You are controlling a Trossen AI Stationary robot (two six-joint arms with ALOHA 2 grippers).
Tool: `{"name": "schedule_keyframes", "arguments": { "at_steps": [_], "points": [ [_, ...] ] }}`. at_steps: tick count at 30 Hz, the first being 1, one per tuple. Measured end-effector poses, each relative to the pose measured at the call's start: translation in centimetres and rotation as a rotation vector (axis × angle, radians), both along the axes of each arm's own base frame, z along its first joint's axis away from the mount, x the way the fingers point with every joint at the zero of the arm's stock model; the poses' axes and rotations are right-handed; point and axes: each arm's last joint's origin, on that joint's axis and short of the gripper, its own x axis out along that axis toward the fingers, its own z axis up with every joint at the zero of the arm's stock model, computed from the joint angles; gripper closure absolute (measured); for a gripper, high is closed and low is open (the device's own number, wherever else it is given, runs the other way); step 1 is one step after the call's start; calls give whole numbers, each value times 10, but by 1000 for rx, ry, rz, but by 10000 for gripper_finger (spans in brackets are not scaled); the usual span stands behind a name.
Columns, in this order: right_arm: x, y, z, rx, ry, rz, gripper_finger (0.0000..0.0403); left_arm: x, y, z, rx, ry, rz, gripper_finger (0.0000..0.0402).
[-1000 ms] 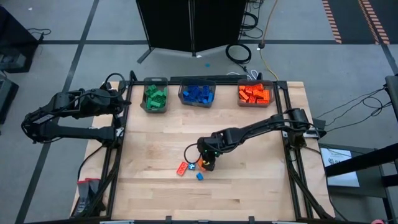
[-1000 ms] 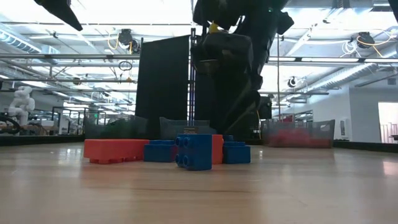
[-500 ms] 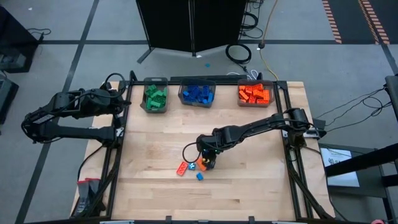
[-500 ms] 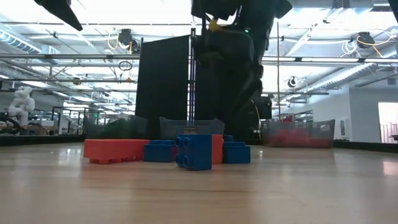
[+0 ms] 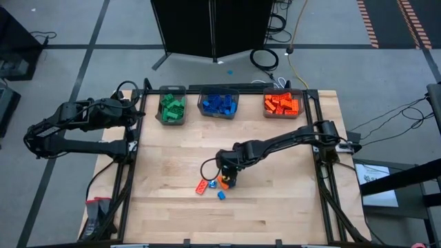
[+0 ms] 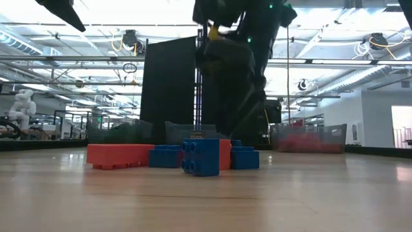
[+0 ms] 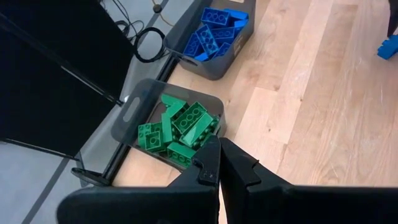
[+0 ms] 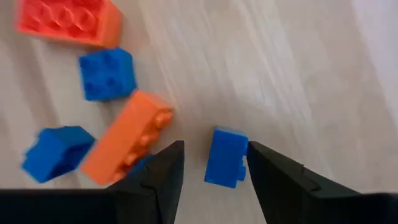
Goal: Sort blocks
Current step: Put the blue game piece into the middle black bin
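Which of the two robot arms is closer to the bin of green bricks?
Left. The left gripper, shut, hovers right beside the green bin; the right gripper is mid-table over the loose bricks.

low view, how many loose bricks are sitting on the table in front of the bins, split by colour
blue bricks: 3
orange-red bricks: 2
total: 5

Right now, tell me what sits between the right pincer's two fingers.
A small blue block sits in the gap of the right pincer, whose fingers stand apart on either side of it. The right wrist view shows this; bare wooden table lies beyond.
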Motion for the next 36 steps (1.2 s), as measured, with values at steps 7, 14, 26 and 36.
{"name": "schedule_keyframes", "arguments": {
  "at_steps": [7,14,26,36],
  "points": [
    [3,-4,-22,-3,69,-24,194,0,0,0,0,0,-1,402],
    [6,-10,-40,5,119,-78,154,0,0,0,-1,-1,0,401],
    [8,-20,-36,2,157,-62,328,0,0,0,-3,-3,3,402],
    [44,-84,52,-133,-22,104,328,1,0,1,-1,-14,5,402]
  ]
}}
